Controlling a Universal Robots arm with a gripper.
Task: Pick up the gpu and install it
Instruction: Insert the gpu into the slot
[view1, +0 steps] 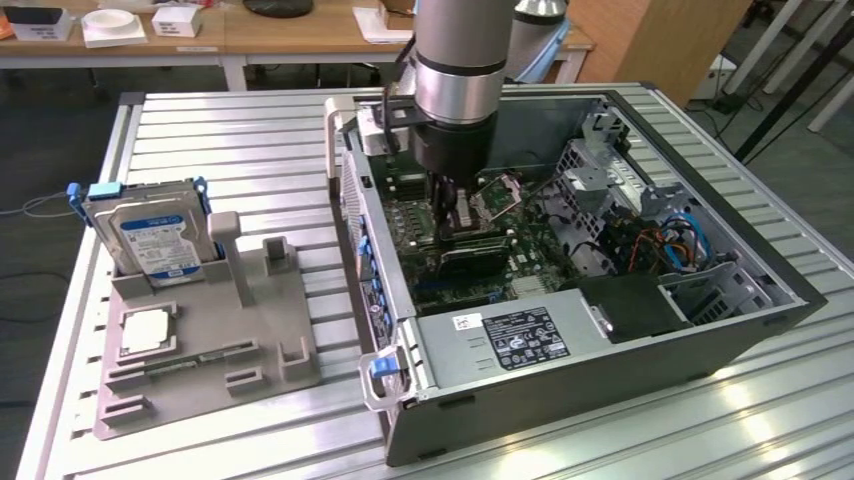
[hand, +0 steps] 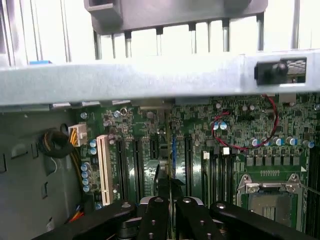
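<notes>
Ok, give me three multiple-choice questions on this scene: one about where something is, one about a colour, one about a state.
1. The hard drive stands: A) inside the case; B) in the grey holder, on the exterior view's left of the computer case; C) flat on the floor.
2. The slot nearest the wire bundle is: A) white; B) red; C) black.
3. The gripper is: A) wide open over the holder; B) shut on the gpu inside the case; C) shut on the hard drive.
Key: B, it sits upright there; A, its plastic is white; B, fingers pinch the thin card above the motherboard.
</notes>
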